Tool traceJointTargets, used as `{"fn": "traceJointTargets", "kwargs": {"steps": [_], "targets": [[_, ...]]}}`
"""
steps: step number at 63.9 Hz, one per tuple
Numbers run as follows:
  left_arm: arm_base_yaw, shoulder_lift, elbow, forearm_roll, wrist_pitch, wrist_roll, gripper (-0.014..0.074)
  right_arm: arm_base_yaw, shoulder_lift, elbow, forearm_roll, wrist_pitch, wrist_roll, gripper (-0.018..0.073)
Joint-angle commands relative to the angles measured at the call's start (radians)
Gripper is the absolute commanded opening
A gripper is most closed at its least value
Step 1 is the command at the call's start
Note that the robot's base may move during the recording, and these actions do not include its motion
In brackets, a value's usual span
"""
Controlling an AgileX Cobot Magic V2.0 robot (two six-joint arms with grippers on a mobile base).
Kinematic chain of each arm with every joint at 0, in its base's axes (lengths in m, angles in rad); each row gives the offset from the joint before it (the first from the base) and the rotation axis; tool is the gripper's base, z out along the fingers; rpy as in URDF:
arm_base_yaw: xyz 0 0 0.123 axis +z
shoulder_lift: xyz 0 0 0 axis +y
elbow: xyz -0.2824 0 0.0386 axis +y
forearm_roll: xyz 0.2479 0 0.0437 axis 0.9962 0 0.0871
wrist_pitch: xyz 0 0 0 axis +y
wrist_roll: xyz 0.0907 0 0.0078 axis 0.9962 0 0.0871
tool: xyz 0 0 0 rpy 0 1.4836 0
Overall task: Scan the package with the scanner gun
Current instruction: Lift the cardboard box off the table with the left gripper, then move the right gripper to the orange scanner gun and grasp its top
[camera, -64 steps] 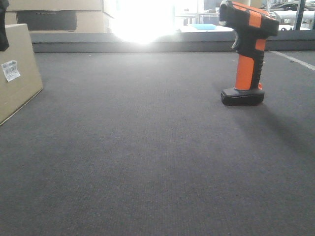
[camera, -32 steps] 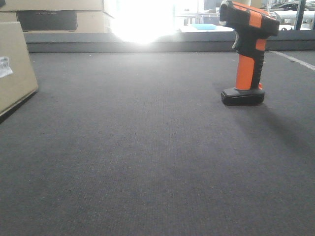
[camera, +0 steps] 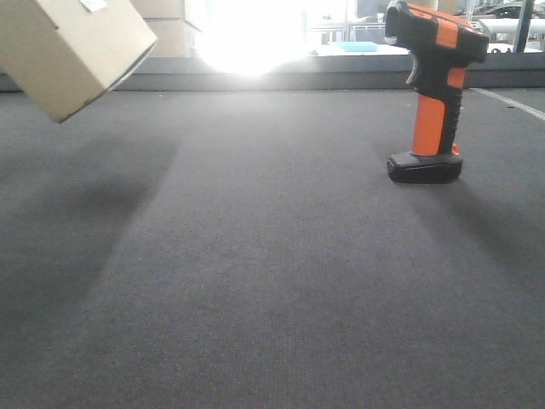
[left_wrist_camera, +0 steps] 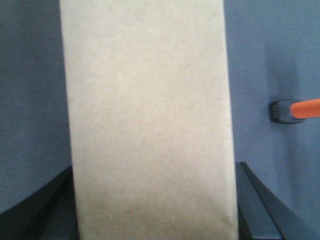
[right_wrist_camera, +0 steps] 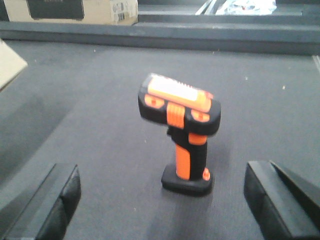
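The package point(camera: 72, 51) hangs tilted above the carpet at the upper left of the front view, a white label point(camera: 94, 4) on its top edge. In the left wrist view its plain tan face point(left_wrist_camera: 150, 115) fills the space between the dark fingers point(left_wrist_camera: 252, 200); my left gripper point(left_wrist_camera: 152, 205) is shut on it. The scanner gun point(camera: 434, 94) stands upright on its black foot at the right. It also stands in the right wrist view point(right_wrist_camera: 182, 115), just ahead of my right gripper point(right_wrist_camera: 162, 185), which is open with nothing held.
Dark grey carpet point(camera: 272, 273) covers the floor. A low ledge point(camera: 341, 72) runs along the back, with a wider tan carton point(right_wrist_camera: 70, 10) bearing a black rectangle at the back left. Strong glare comes through the window behind.
The package has left the carpet at the far left, risen and tipped over, now hanging higher and further right. The scanner gun stands where it was.
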Motion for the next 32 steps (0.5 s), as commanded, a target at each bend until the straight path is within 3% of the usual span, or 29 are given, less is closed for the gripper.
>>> {"fn": "traceJointTargets", "kwargs": {"steps": [1, 14, 32], "targets": [[-0.001, -0.014, -0.008, -0.04, -0.01, 0.0, -0.0111, 0.002, 0.013, 0.066, 0.005, -0.119, -0.003, 0.0568], [-0.001, -0.014, -0.008, -0.044, -0.01, 0.0, -0.0111, 0.002, 0.101, 0.204, 0.005, -0.428, -0.003, 0.0568], [-0.001, -0.014, -0.008, -0.063, -0.01, 0.0, -0.0111, 0.037, 0.328, 0.207, 0.005, -0.674, -0.001, 0.0568]]}}
